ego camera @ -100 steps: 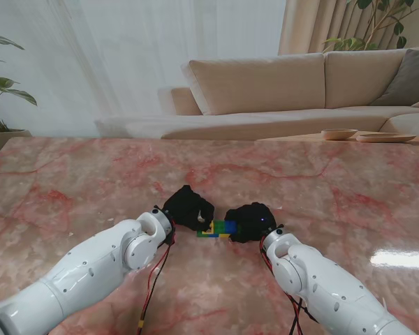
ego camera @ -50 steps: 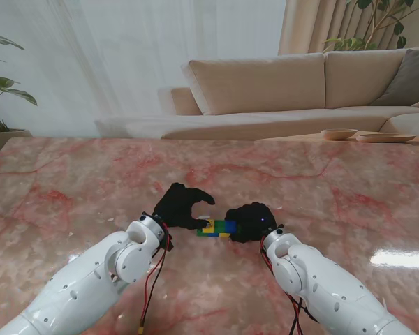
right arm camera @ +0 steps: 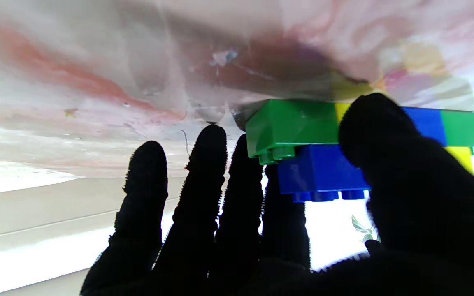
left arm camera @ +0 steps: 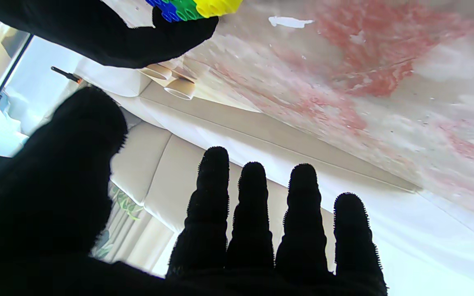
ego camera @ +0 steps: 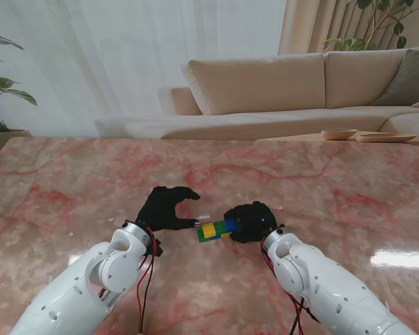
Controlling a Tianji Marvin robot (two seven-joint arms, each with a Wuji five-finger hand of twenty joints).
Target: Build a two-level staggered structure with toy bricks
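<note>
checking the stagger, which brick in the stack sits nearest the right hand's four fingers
The green brick at the end of the table-side row: in the right wrist view it juts past the blue brick stacked on it, toward those fingers.

A beige sofa (ego camera: 293, 87) stands beyond the pink marble table (ego camera: 70, 181). White curtains (ego camera: 91, 63) glow behind the sofa; a plant (ego camera: 0, 98) stands at its left.

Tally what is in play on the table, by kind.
Hands: 2, the left hand open and the right hand opening around the stack.
Brick stack: 1, in green, blue and yellow; its bricks are too hidden to count one by one.
Total: 3.
</note>
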